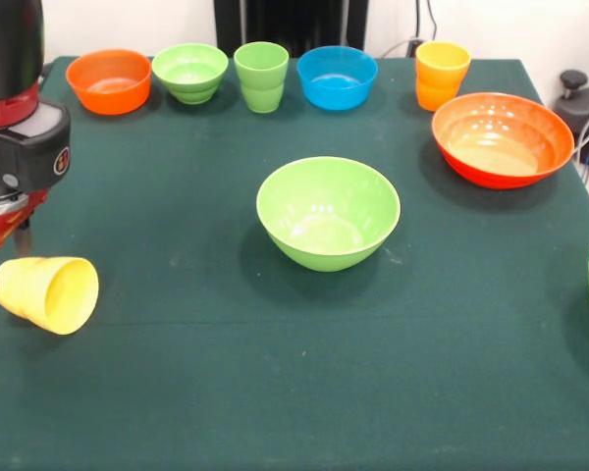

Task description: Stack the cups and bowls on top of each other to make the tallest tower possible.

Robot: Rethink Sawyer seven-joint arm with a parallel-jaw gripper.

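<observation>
Plastic yellow cup [47, 292] lies tipped at the desk's [275, 392] left edge, touching the gripper [5, 257]; whether the jaws hold it, I cannot tell. Likely light, stiff, slippery; pinch its rim.

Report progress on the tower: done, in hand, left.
Done: nothing is stacked; every piece sits alone on the table. In hand: the gripper is at the yellow cup, which is tipped on its side; whether it grips the cup is unclear. Left: everything, including the big green bowl, red bowl and the back row from orange bowl to orange cup.
</observation>
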